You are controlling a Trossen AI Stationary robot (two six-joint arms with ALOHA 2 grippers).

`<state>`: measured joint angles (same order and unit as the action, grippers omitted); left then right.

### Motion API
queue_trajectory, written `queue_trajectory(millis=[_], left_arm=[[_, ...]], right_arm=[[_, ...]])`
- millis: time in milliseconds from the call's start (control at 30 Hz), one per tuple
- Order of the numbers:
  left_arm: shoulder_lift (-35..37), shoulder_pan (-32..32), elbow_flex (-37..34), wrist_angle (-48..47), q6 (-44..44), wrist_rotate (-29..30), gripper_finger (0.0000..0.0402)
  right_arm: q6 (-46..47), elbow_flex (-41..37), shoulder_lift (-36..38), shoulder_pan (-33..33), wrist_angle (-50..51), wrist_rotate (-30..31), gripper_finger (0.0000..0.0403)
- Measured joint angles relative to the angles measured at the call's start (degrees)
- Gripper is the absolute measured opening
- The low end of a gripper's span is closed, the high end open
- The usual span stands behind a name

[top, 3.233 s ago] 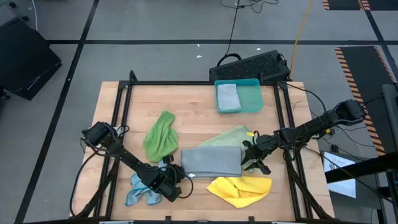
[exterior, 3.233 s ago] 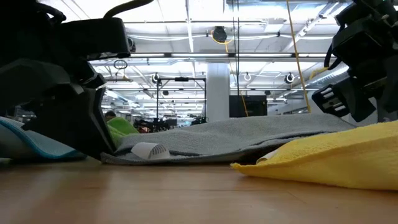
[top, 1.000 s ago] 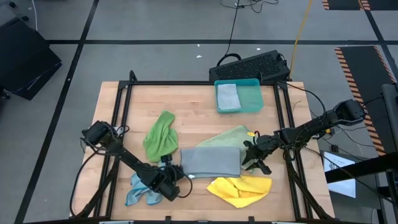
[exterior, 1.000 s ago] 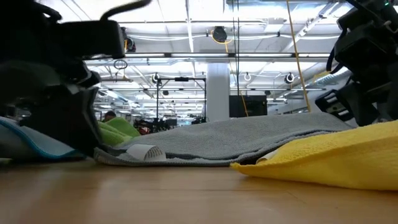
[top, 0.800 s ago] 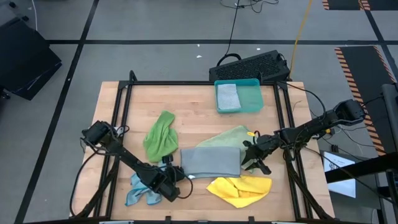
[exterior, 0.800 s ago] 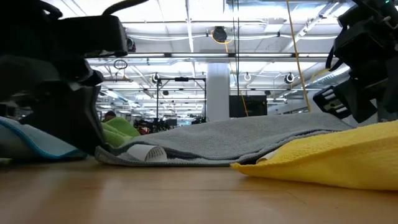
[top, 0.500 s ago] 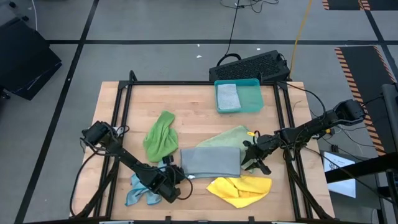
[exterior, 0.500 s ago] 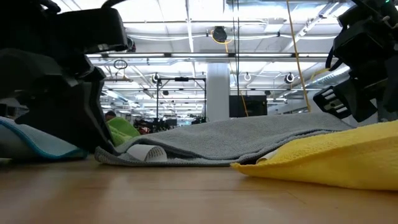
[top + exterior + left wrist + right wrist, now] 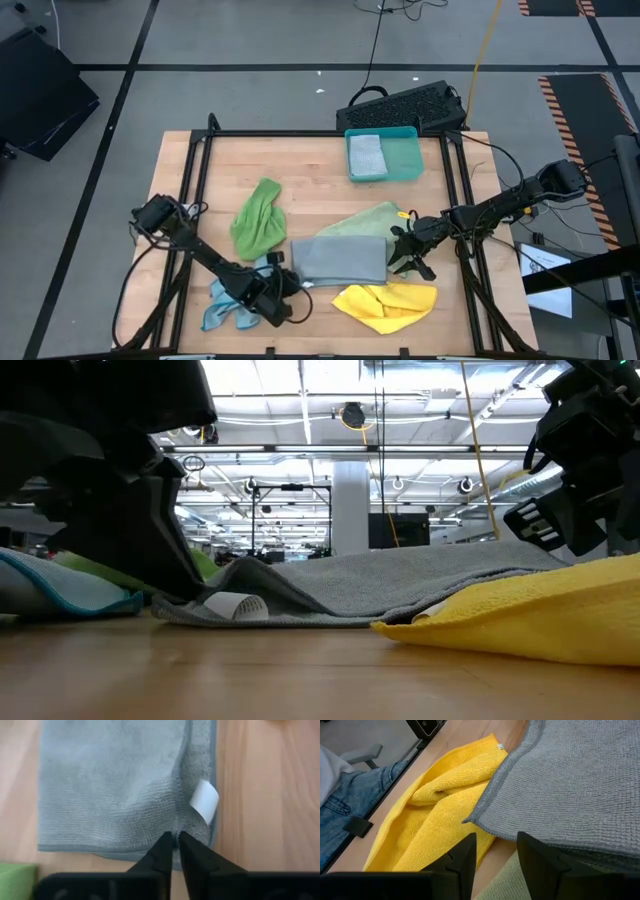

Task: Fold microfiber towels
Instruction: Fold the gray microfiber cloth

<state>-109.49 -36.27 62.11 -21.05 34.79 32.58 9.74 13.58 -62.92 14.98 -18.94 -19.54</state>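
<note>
The grey towel (image 9: 338,260) lies folded into a rectangle near the middle of the table (image 9: 310,170), toward its front edge. A white tag (image 9: 204,801) sits at the towel's front-left corner.

The left gripper (image 9: 283,284) is at that corner. In the left wrist view its fingers (image 9: 161,854) are pressed nearly together, pinching the towel's edge just beside the tag. In the low view the cloth rises in a small peak at the pinch.

The right gripper (image 9: 400,255) is at the towel's right edge. Its fingers (image 9: 462,857) stand apart with the towel's corner just ahead of them; no cloth is between them.

Other towels:
- The yellow towel (image 9: 388,303) lies crumpled at the front edge, beside the grey one.
- The pale green towel (image 9: 368,219) lies partly under the grey towel's far side.
- The bright green towel (image 9: 257,220) lies bunched left of centre.
- The light blue towel (image 9: 226,305) lies near the front-left corner, partly under the left arm.

A teal tray (image 9: 402,158) at the back edge holds one folded cloth (image 9: 367,154).

A person's leg in jeans (image 9: 350,817) shows beyond the table in the right wrist view.
</note>
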Motion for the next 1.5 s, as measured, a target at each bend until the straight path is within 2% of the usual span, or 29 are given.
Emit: queue_trajectory(millis=[67,133,500,600,800,933,1033,1200,1367,1500], left_arm=[[0.0,0.4,0.0,-0.04,-0.04,-2.04,0.0008],[0.0,0.47,0.0,-0.03,-0.13,-2.43,0.0007],[5.57,-2.19,0.0,0.0,-0.37,-0.36,0.0003],[5.7,-2.64,0.0,-0.16,0.06,-2.47,0.0002],[5.7,-3.74,0.0,-0.15,0.25,-2.75,0.0001],[5.13,-3.21,0.0,-0.44,2.29,-6.02,0.0002],[4.56,-3.09,-0.02,-0.71,4.77,-5.61,0.0021],[4.28,-2.98,-0.02,-4.69,9.33,-5.14,0.0076],[5.22,-2.94,-0.02,-6.54,13.15,-3.9,0.012],[6.99,-1.64,-0.02,-6.15,12.53,0.5,0.0126]], right_arm=[[0.02,0.0,0.0,0.0,0.0,-0.01,0.0132],[0.02,0.0,0.0,0.0,0.0,-0.01,0.0132],[0.07,0.0,0.0,0.0,0.35,-0.04,0.0132],[0.07,0.0,0.0,0.0,0.25,-0.05,0.0132],[0.07,0.0,0.0,0.0,0.16,-0.05,0.0132],[0.07,0.0,0.0,0.0,0.13,-0.05,0.0132],[0.07,0.0,0.0,0.0,0.13,-0.08,0.0132],[0.07,0.0,0.02,0.0,0.51,-0.38,0.0132],[2.06,-0.02,0.02,0.0,1.27,-7.29,0.0132],[3.98,-0.02,0.04,0.02,1.25,-9.41,0.0132]])
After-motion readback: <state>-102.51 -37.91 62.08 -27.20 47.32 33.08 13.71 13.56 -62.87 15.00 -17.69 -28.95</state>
